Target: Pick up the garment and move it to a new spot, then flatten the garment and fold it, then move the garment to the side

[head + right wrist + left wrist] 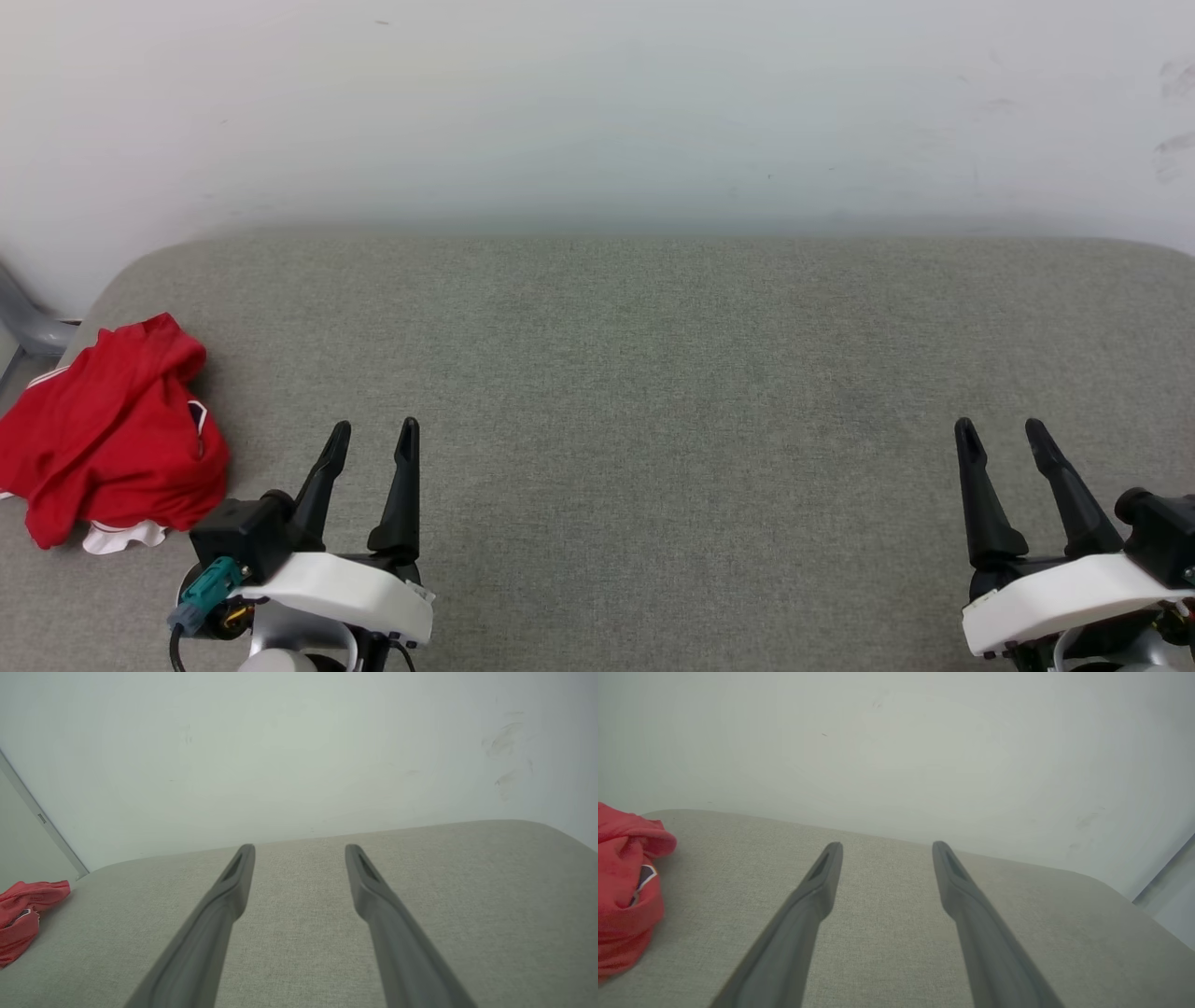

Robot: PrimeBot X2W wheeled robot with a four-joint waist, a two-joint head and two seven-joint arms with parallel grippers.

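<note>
You find the garment in a crumpled red heap at the left end of the grey fabric-covered bench, with a strip of white trim showing at its near edge. The left tool stands just to the right of the garment without touching it, its two dark fingers spread wide with nothing between them. The right tool stands near the bench's right end, well apart from the garment, its fingers likewise spread wide and empty.
</note>
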